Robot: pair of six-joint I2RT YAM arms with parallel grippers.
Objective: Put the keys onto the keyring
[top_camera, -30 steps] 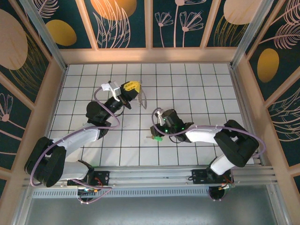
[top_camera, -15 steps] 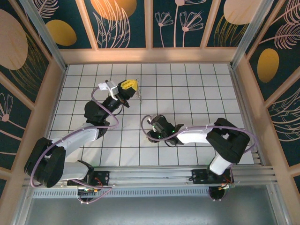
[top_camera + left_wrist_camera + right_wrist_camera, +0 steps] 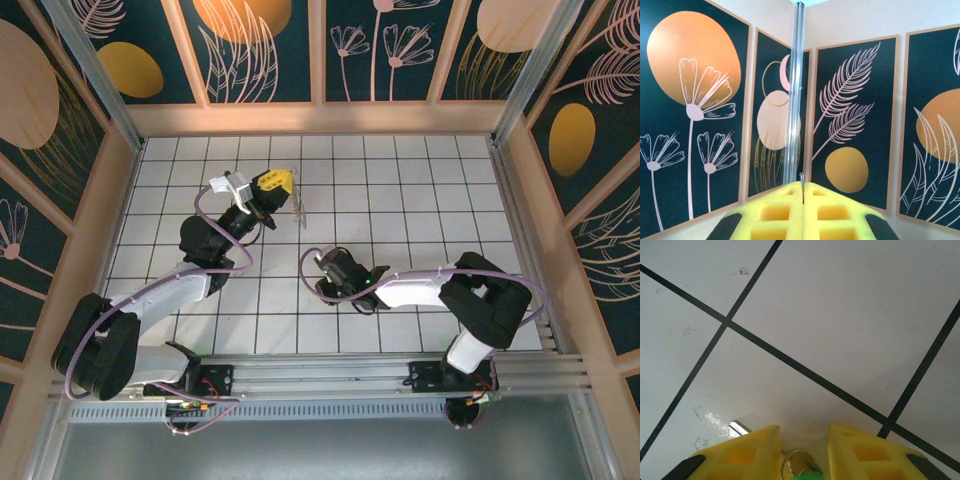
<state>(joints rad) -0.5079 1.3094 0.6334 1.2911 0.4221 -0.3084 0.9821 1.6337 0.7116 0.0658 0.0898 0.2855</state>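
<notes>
The left gripper (image 3: 288, 190) was clamped on the keyring (image 3: 802, 186), which stood edge-on and upright between its pads. The right gripper (image 3: 804, 440), narrow, straddled the green key (image 3: 807, 475) low over the tabletop (image 3: 840, 315); grip unclear.

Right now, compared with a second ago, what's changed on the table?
The right hand turned a little, coming down over the green key, which now lies between its open jaws, not yet gripped. The keyring turned edge-on to the top camera. The left hand stayed raised and shut on the keyring.
</notes>
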